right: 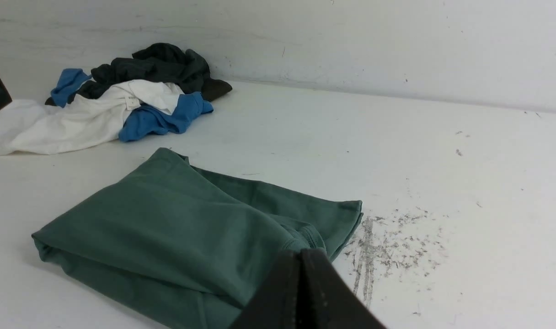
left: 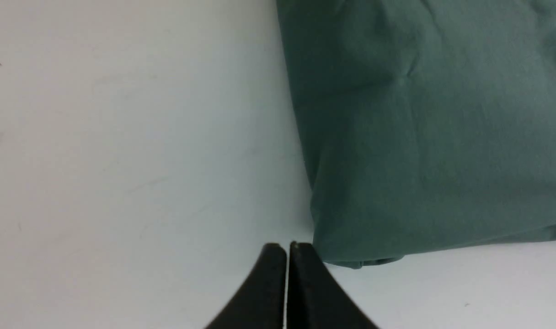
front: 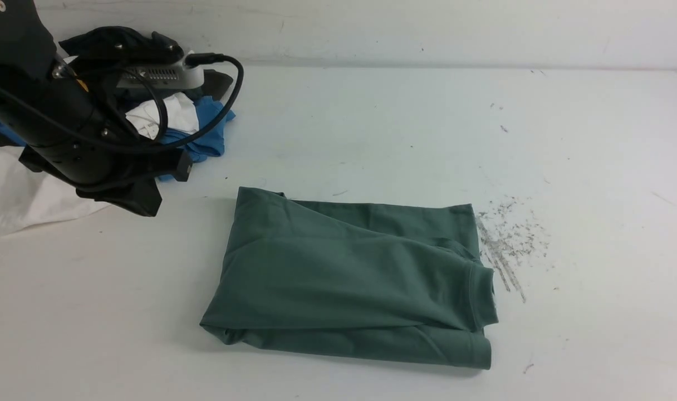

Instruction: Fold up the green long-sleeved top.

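White, scuffed tabletop fills the workspace, backed by a pale wall. At centre lies the muted sage-green cotton long-sleeved top, gathered into a compact, roughly rectangular bundle with its long axis running 9 to 3 o'clock in the front view; a cuffed or hemmed edge shows at the 3 o'clock end. At 10 o'clock from the bundle, well apart, sits a loose heap of black, white and blue garments, partly masked in the front view by the left arm. A patch of grey scuff marks lies just beside the bundle at 3 o'clock. The left pincer has both fingers pressed together, holding nothing, with its tips well above the table, clear of the bundle. The right pincer is likewise together and empty, held back from the bundle and pointing towards it. Judgement: folding appears largely complete; for any tidying, each arm is nearest its own end of the bundle.
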`<state>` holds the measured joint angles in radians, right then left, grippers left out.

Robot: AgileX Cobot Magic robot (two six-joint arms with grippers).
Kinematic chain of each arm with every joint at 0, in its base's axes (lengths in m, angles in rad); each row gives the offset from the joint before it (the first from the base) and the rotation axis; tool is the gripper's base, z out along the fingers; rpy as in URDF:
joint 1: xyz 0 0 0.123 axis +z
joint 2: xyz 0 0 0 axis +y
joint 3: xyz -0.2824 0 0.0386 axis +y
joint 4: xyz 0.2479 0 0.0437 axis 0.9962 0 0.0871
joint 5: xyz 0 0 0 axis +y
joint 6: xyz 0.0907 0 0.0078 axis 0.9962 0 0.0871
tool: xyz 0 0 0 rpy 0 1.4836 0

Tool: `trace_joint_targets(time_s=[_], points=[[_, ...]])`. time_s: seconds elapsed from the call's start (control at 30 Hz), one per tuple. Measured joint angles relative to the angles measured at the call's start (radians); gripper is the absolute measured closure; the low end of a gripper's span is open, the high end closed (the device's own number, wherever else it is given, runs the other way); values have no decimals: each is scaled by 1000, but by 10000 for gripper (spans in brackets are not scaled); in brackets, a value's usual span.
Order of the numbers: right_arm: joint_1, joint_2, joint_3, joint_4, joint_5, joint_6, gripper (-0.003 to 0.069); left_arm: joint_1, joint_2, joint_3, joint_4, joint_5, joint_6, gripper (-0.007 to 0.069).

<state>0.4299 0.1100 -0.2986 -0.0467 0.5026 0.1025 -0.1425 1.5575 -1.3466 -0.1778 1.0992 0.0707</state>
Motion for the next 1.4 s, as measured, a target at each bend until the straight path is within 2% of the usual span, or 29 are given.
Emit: trace_joint_targets(time_s=[0.23, 0.37, 0.5, 0.57, 0.8, 1.03, 1.2, 1.33, 1.4], points=[[0, 0, 5, 0, -2, 0, 673, 0, 0, 0, 0, 1, 0, 629], [-17, -30, 80, 0, -62, 0, 673, 0, 0, 0, 0, 1, 0, 629], [-84, -87, 170, -6, -99, 0, 673, 0, 0, 0, 0, 2, 0, 629], [-175, -118, 246, -10, -106, 0, 673, 0, 0, 0, 0, 2, 0, 629], [-346, -121, 317, -25, -109, 0, 673, 0, 0, 0, 0, 6, 0, 629], [-359, -121, 317, -26, -110, 0, 673, 0, -63, 0, 2, 80, 10, 629], [-359, -121, 317, -27, -110, 0, 673, 0, -182, 42, -6, 72, 15, 629], [-359, -121, 317, -27, -110, 0, 673, 0, -335, 183, -14, 21, 15, 629], [-359, -121, 317, -27, -111, 0, 673, 0, -488, 311, -16, -40, 10, 629]])
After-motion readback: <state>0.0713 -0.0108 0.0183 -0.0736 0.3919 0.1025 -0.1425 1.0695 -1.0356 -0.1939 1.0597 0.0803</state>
